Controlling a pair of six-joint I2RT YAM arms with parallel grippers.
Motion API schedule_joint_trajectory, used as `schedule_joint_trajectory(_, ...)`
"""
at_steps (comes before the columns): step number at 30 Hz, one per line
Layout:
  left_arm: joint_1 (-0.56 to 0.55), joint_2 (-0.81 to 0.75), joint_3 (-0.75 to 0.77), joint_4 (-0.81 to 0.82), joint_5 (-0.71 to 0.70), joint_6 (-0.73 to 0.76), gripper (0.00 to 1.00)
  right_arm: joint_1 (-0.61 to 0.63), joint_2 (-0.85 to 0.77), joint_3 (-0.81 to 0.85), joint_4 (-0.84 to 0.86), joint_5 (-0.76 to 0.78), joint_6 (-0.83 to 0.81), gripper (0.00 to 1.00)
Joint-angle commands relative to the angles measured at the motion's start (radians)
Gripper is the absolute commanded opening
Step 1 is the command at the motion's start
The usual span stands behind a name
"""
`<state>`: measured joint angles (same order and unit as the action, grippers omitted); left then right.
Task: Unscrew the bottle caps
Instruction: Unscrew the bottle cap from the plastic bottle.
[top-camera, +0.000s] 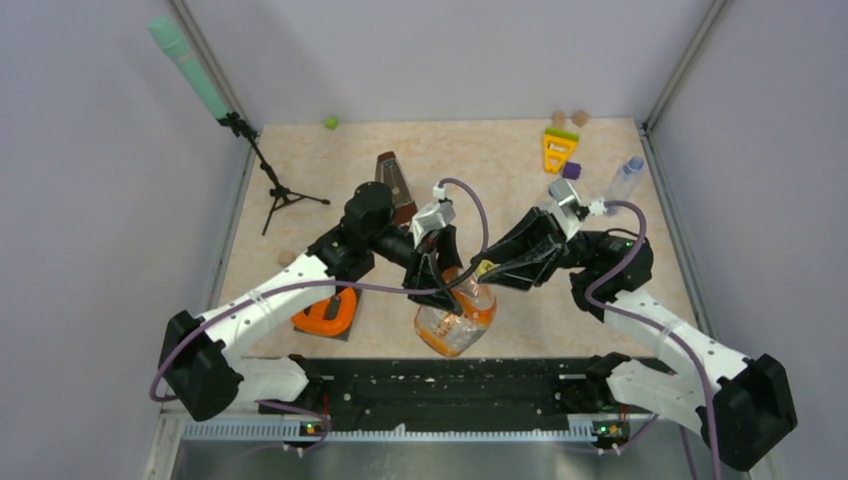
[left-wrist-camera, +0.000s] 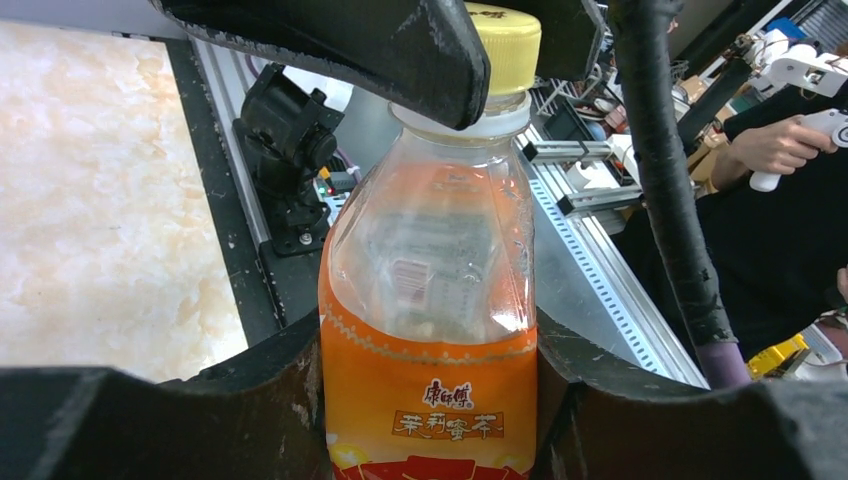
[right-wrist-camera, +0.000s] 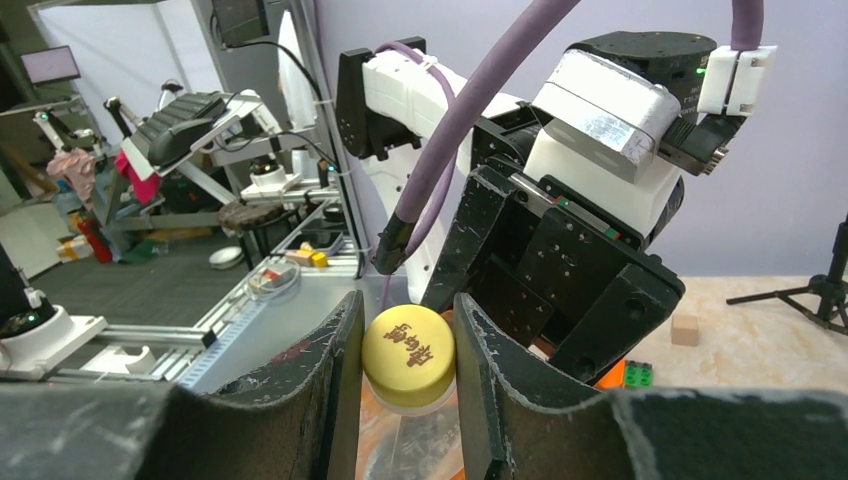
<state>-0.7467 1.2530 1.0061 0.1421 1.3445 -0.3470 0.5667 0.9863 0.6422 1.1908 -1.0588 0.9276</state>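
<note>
The squat orange bottle, raised over the near middle of the table, is clamped at its body by the left gripper while its yellow cap is pinched by the right gripper; the thin plastic is judged light and slippery, so the stiff cap is best gripped.

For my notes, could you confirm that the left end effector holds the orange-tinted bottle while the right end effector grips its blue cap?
The cap is yellow, not blue, as the right wrist view shows. The left end effector holds the orange-tinted bottle while the right end effector grips that cap.
</note>
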Motion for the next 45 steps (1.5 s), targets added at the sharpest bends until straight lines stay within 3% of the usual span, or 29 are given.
schedule_joint_trajectory(1,0.007,-0.013,0.038,0.039,0.048,0.012,0.00,-0.024,-0.040,0.007,-0.010,-0.001,-0.075,0.00)
schedule_joint_trajectory(6,0.007,-0.024,0.057,-0.094,-0.160,0.097,0.00,-0.023,-0.097,0.014,-0.254,0.076,-0.221,0.02)
schedule_joint_trajectory(10,0.007,-0.030,0.060,-0.111,-0.217,0.108,0.00,-0.023,-0.145,0.025,-0.417,0.172,-0.289,0.28)
schedule_joint_trajectory(16,-0.003,-0.037,0.096,-0.246,-0.388,0.189,0.00,-0.023,-0.149,0.045,-0.590,0.322,-0.312,0.38)
schedule_joint_trajectory(31,-0.081,-0.067,0.113,-0.347,-0.700,0.273,0.00,-0.023,-0.141,0.029,-0.611,0.474,-0.285,0.51)
schedule_joint_trajectory(45,-0.097,-0.092,0.092,-0.312,-0.797,0.272,0.00,-0.023,-0.117,0.026,-0.619,0.495,-0.266,0.50)
